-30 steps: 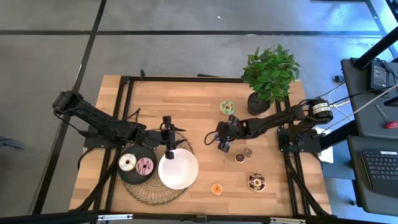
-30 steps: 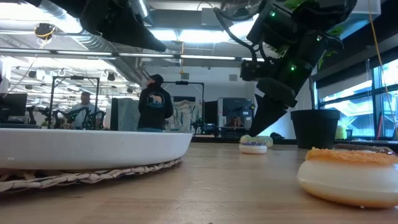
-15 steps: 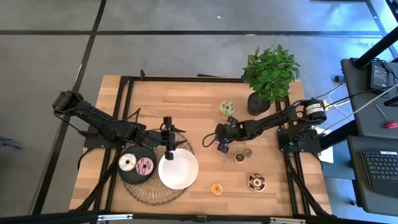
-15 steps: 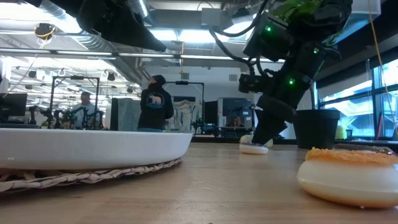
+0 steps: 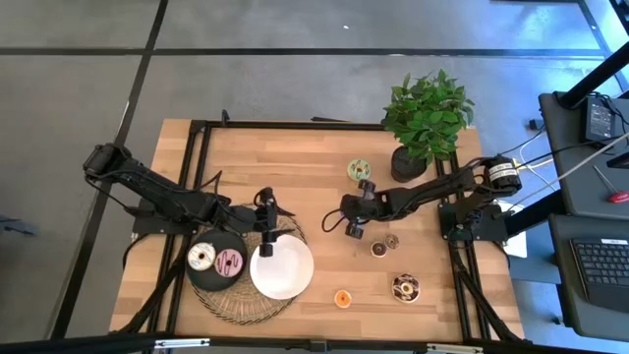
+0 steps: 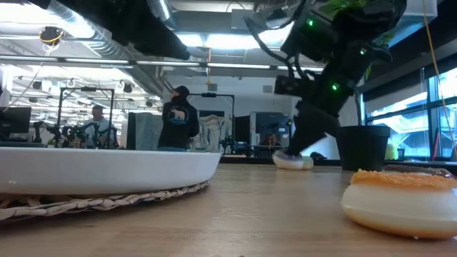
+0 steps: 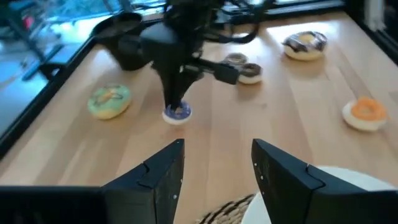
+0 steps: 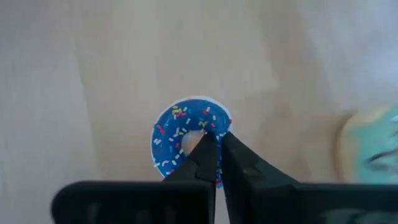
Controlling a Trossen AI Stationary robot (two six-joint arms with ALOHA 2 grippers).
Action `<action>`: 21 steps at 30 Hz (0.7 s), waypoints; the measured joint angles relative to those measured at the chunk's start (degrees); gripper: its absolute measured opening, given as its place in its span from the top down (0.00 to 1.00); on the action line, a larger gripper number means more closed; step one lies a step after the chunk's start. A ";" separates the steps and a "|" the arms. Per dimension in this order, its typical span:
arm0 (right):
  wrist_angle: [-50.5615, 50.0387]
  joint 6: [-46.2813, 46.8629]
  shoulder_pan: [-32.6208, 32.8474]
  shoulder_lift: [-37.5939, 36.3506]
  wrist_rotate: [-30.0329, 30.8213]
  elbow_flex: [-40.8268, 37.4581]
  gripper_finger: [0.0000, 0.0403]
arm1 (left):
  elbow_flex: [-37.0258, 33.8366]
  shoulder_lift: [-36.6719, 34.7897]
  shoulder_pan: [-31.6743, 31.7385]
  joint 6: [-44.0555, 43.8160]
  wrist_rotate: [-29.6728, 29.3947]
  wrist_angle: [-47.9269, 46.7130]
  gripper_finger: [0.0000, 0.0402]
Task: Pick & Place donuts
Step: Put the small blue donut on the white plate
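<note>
High view: right gripper (image 5: pixel 351 233) is mid-table over a small donut that is hidden under it. Left gripper (image 5: pixel 267 222) is parked above the white plate (image 5: pixel 282 267), jaws apart, nothing held. Two donuts are already on the black plate (image 5: pixel 214 261); green donut (image 5: pixel 359 169), orange donut (image 5: pixel 342 298) and others remain loose on the table.

Low view: the right arm's tip is seen lifting the pale donut (image 6: pixel 293 161).

Left wrist view: the tip is planted on the blue donut (image 7: pixel 177 113), now coming up off the wood.

Right wrist view: the fingers (image 8: pixel 205 155) are pinched fully together at the blue sprinkled donut's (image 8: pixel 186 140) hole and inner rim. The donut is caught.

Risks: only a thin edge may be caught, so the donut could be dropped. It could also be skidded toward the green donut.
</note>
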 joint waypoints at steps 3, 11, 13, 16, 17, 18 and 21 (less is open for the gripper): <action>1.02 -2.27 0.02 -0.52 2.65 2.13 0.94 | 0.00 0.02 0.82 -8.04 -2.85 0.04 0.55; 15.55 -12.87 0.06 -0.31 -1.07 6.00 0.93 | -0.02 2.60 6.93 -22.38 -2.41 2.87 0.56; 16.69 -14.05 0.06 -0.31 -1.68 6.71 0.95 | -0.04 3.50 8.53 -24.96 -0.18 3.29 0.56; 17.14 -14.72 0.03 -0.31 -1.65 7.29 0.96 | -0.04 5.15 10.52 -28.69 2.28 3.54 0.56; 18.00 -14.74 0.02 -0.31 -1.64 7.29 0.96 | -0.04 5.71 11.08 -29.53 2.68 4.29 0.56; 18.94 -14.80 0.02 -0.31 -1.64 7.30 0.96 | -0.04 6.15 11.58 -30.04 3.25 5.29 0.56; 20.99 -15.94 0.02 -0.31 -1.65 7.35 0.94 | -0.04 7.39 12.80 -29.64 5.44 8.12 0.57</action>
